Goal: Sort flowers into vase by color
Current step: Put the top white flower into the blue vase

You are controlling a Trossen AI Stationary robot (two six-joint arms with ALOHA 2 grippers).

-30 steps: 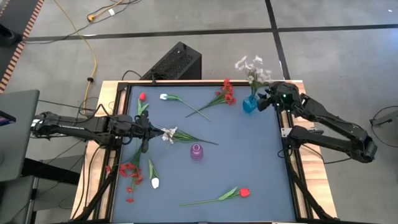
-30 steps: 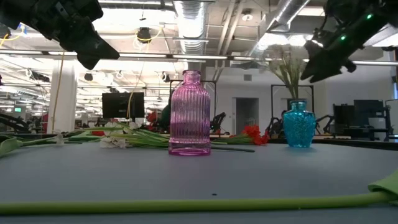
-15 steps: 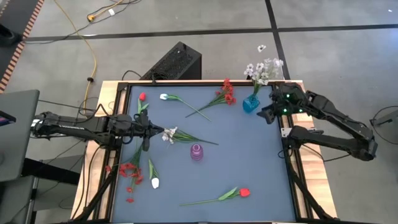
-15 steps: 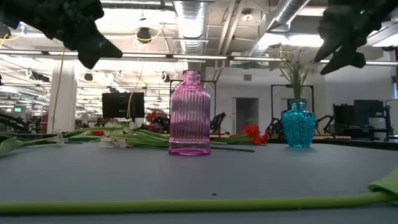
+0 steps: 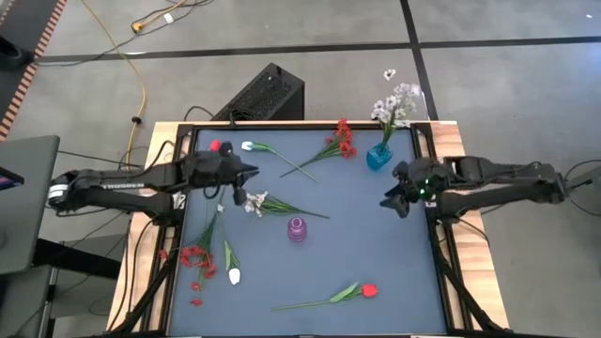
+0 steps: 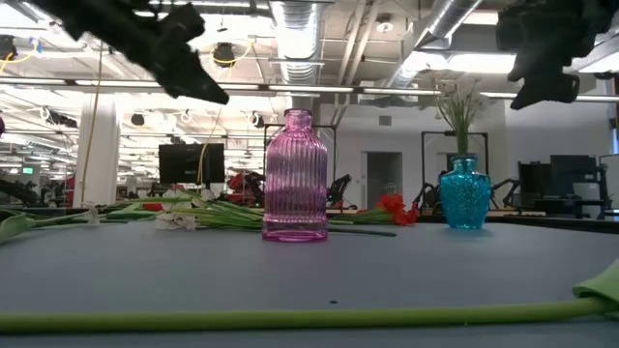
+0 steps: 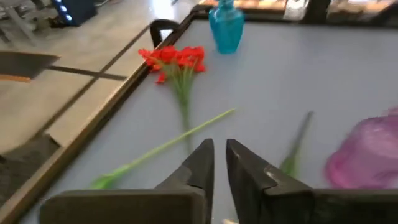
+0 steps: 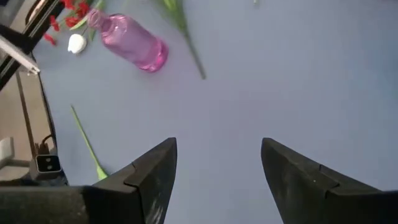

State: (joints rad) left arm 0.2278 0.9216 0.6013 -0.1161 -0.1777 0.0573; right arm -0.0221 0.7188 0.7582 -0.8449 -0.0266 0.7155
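A blue vase stands near the table's far right corner with a white spray in it, stems down in its neck. The pink vase stands mid-table and holds nothing. A red spray, a white bud, a white spray, another red spray, a second white bud and a red tulip lie flat on the mat. My left gripper hovers shut above the far left area. My right gripper hangs open near the right edge, on the near side of the blue vase.
A raised frame runs round the grey mat. A long green stem lies across the near part of the table. Bare mat shows between the pink vase and my right gripper.
My right gripper drew back from the blue vase toward the near edge, leaving the white spray standing in it; the spray swung more upright. My left gripper moved toward the far edge and turned to point at the table's right.
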